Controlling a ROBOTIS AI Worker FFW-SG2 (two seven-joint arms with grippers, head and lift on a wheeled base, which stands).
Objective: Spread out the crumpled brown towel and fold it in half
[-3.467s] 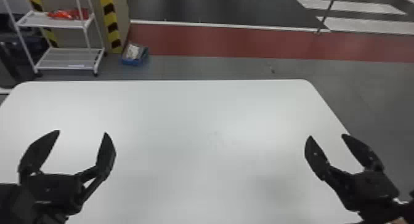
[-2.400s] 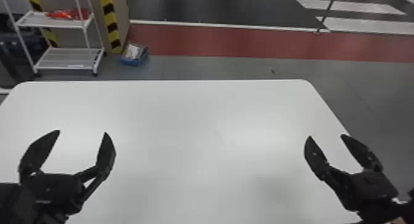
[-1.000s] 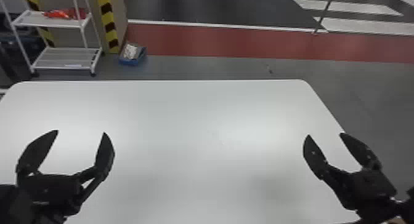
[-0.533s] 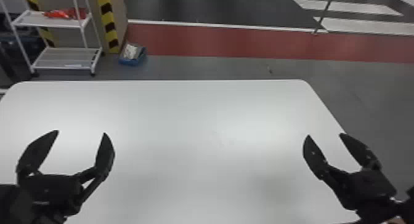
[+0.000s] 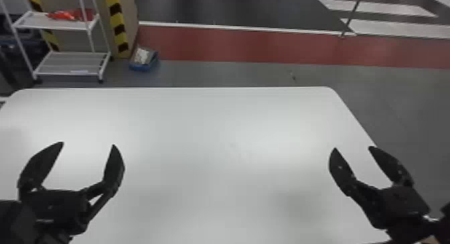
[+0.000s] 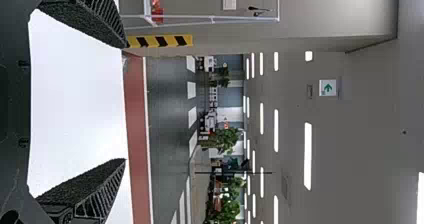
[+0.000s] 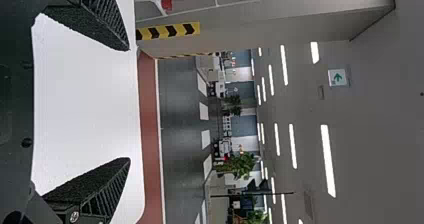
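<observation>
Since the frame of half a second ago, nothing moves in a clear way: both arms keep their places. The left gripper (image 5: 88, 144) is at the near left, its two fingers spread and with nothing between them. The right gripper (image 5: 354, 147) is at the near right, also spread and empty, by the right edge of the white table (image 5: 207, 159). Where the brown towel is, which way it points and how its long axis lies, I cannot tell. Probably both spreading and folding are left to do.
</observation>
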